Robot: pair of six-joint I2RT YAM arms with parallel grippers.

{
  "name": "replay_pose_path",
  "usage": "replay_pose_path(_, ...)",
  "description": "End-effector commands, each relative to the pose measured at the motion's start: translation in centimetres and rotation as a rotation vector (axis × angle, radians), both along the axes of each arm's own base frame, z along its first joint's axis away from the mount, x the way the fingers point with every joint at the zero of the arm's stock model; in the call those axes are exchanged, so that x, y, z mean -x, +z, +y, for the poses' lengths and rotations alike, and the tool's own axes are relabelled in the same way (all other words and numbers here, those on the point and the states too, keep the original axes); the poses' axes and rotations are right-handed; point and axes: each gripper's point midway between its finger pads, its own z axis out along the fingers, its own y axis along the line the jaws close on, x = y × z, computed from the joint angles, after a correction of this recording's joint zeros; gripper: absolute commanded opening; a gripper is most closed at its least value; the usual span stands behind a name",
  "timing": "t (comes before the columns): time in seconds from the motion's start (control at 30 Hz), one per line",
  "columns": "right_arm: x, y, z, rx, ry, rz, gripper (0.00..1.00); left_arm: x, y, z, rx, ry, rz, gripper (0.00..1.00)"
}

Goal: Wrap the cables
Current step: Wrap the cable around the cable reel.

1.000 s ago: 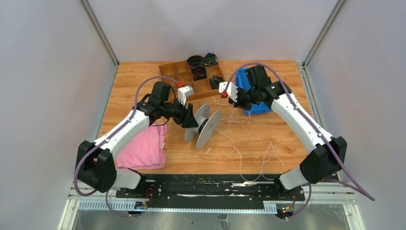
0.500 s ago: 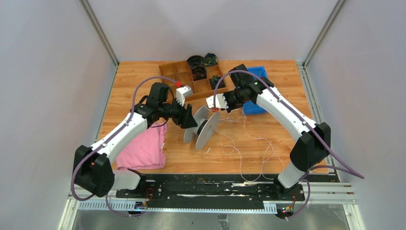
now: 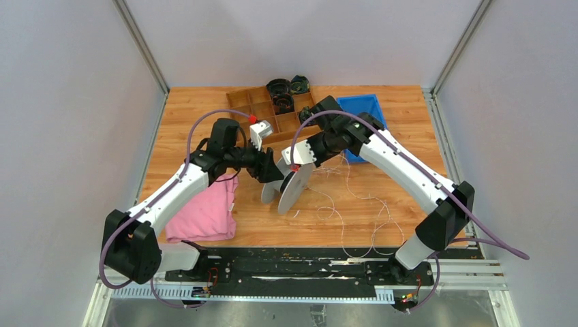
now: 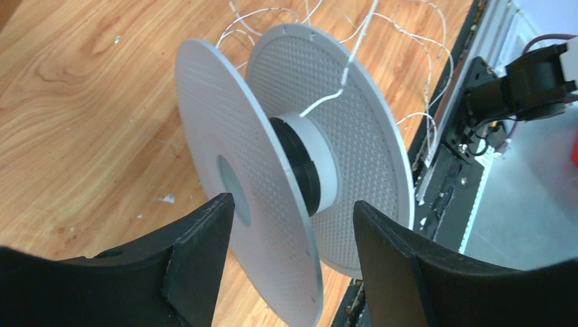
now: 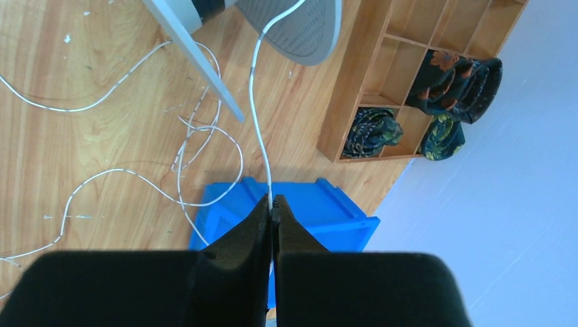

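Reviewer: Spool grip, what are the left jaws doing?

Operator: Left jaws are apart. The near flange sits in the gap between them, with the hub just ahead. Can't tell if they actually bear on the flange. My read is that they prop the spool on edge on the bench so the hub is reachable.

Reviewer: And the right?

Operator: Right jaws are together, clamped on the cable right at the tips. From the pinch it runs straight ahead to the hub, fairly taut. Probably deliberate: tension on the strand so a turn lays tight between the flanges.

Reviewer: Rest of the cable?

Operator: Loose loops on the bench, ahead and left of the right jaws in their wrist view, some running past the bin by the tips. From the left jaws it lies beyond the far flange.

Reviewer: Progress?

Operator: Early, I'd say. The hub shows barely any wire and most of it is on the bench.

Reviewer: Risk?

Operator: Thin wire. It could slip through the pinch, or ride over a flange rim if the lead angle goes wide. The loops may snag each other as they feed.
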Motion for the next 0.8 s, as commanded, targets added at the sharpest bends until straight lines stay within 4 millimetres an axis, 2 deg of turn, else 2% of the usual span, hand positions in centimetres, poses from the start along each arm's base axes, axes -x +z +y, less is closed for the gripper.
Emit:
replay_pose_path(0.0,-1.6,0.6,-0.5,0.038,-0.055,-0.1,0.01,0.5,1.3,-1.2,0.084,-0.054,-0.001,0.7)
replay_pose_path(0.17,-2.8,0.0,0.9,0.026,-0.003,-0.135,0.01,0.8,1.6,-1.3,0.103,-0.069,0.003,0.7)
replay_pose_path(0.37,-3.0,-1.0,2.2,0.004,0.058,-0.134,0.01,0.6,1.4,-0.7,0.134,-0.06,0.008,0.68)
replay_pose_path(0.77,-2.1,-3.8,2.6,-0.043,0.076,-0.103,0.01,0.0,0.4,-0.4,0.119,-0.027,0.045,0.68)
